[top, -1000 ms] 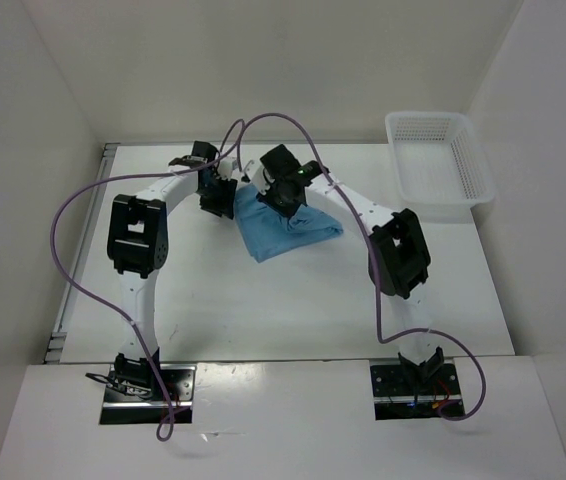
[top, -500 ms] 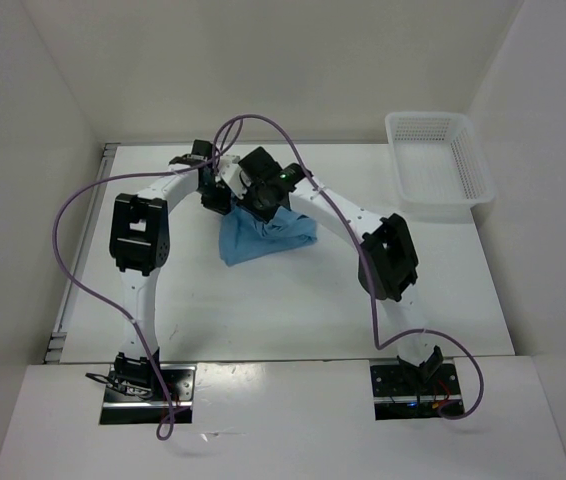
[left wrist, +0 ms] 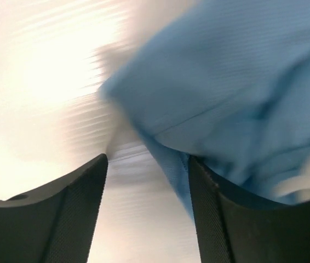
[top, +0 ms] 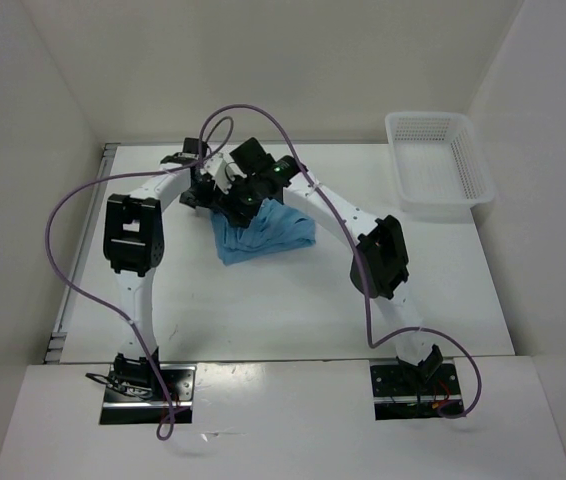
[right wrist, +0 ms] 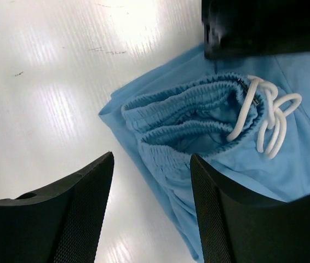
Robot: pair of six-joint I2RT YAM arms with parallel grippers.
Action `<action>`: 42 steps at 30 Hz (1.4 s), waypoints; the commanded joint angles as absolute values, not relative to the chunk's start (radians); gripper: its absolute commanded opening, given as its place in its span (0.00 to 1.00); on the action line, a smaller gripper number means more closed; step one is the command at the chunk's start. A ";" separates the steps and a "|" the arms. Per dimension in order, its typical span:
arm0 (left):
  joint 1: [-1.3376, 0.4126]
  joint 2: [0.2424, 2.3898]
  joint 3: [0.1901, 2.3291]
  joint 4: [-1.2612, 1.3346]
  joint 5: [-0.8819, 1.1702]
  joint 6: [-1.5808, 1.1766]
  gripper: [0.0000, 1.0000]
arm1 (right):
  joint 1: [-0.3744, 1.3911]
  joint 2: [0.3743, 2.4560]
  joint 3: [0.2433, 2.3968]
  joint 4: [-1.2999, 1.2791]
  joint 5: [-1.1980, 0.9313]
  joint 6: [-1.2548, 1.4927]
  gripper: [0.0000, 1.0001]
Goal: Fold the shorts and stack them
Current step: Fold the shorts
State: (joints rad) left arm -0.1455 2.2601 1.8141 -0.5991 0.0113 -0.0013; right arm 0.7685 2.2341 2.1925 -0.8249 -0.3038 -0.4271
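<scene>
We see left tool and right tool agape, empty; shorts bunched just ahead, waistband under right.

Both arms are built alike. The left arm and right arm each have slim white links joined by boxy black joint housings. A thin purple cable loops wide from the left base to its wrist. A second purple cable does the same on the right. Each base sits on a dark plate, one near left and one near right. A small green light glows on the right arm's black wrist. The left gripper has two matte black fingers with finely textured inner faces. The right gripper has fingers of the same make.
</scene>
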 commanded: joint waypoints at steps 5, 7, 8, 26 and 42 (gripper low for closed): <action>-0.041 2.102 1.808 -0.607 -0.189 0.000 0.81 | 0.756 2.152 2.175 -0.767 -0.209 -0.390 0.64; -0.041 2.062 1.836 -0.635 -0.167 0.000 0.82 | 0.746 2.096 2.120 -0.743 -0.148 -0.379 0.64; -0.052 2.051 1.853 -0.668 -0.120 0.000 0.82 | 0.730 2.076 2.096 -0.715 -0.129 -0.368 0.64; -0.344 2.028 1.747 -0.827 0.279 0.000 0.80 | 0.445 1.792 1.309 -0.388 -0.253 -0.331 0.65; -0.365 2.138 1.704 -0.699 0.103 0.000 0.71 | 0.445 1.830 1.149 -0.161 -0.103 -0.011 0.67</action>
State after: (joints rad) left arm -0.3626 2.1128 1.7237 -0.7288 0.1318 -0.0040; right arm 0.4423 1.8431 1.1629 -0.2626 -0.1963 -0.0940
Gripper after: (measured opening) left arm 0.721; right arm 0.673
